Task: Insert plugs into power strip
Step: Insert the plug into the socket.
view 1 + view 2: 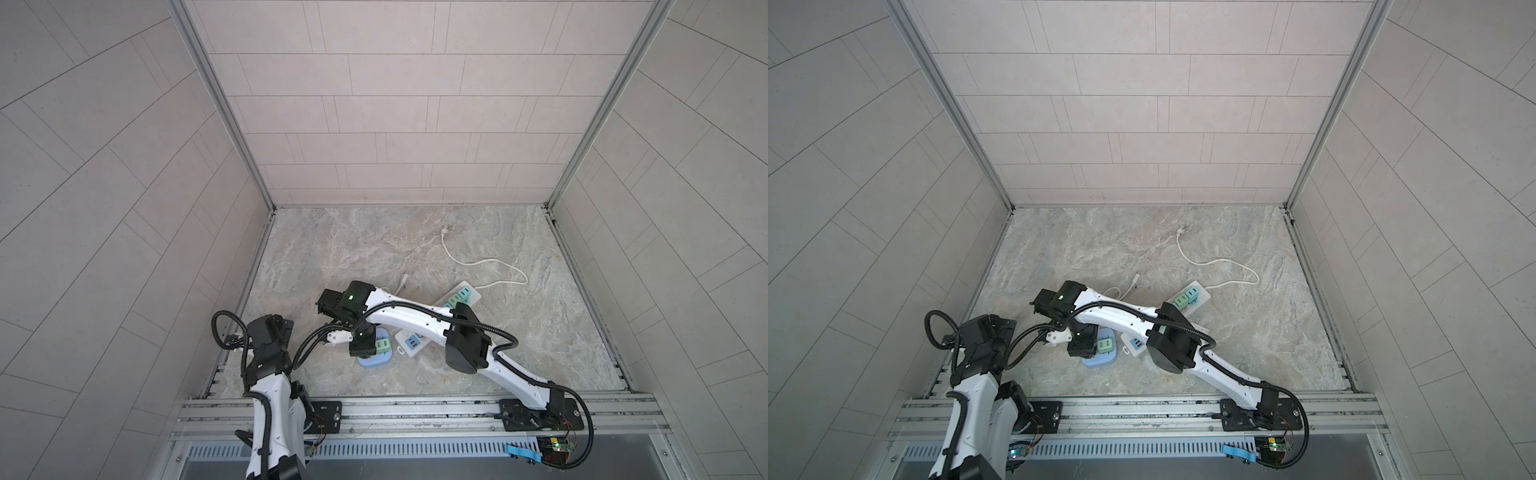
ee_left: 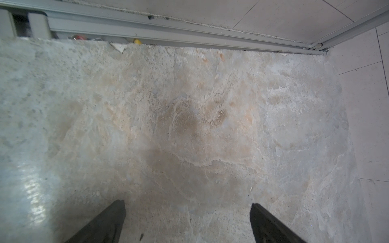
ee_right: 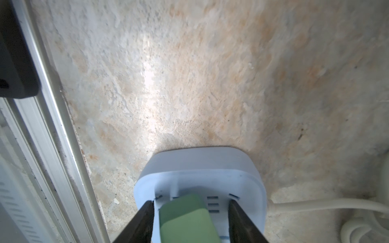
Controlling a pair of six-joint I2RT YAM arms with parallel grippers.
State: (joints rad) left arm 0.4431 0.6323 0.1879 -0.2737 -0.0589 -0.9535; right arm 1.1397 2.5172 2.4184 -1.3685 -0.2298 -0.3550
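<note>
1. Marbled grey tabletop sits inside pale tiled walls.
2. At the table's 8 o'clock, your left gripper hangs over bare stone, jaws wide apart, holding nothing.
3. Toward 7 o'clock lies the light-blue power strip, with a mint-green plug standing on its face.
4. Your right gripper straddles that plug with its fingers apart. A gap shows on one side, so it is not clamped.
5. At the blue strip's 3 o'clock, just beside it, a white power strip lies partly under your right arm.
6. Farther toward 2 o'clock, the same white strip carries teal and mint plugs. Its white cord loops toward 12 o'clock.
</note>
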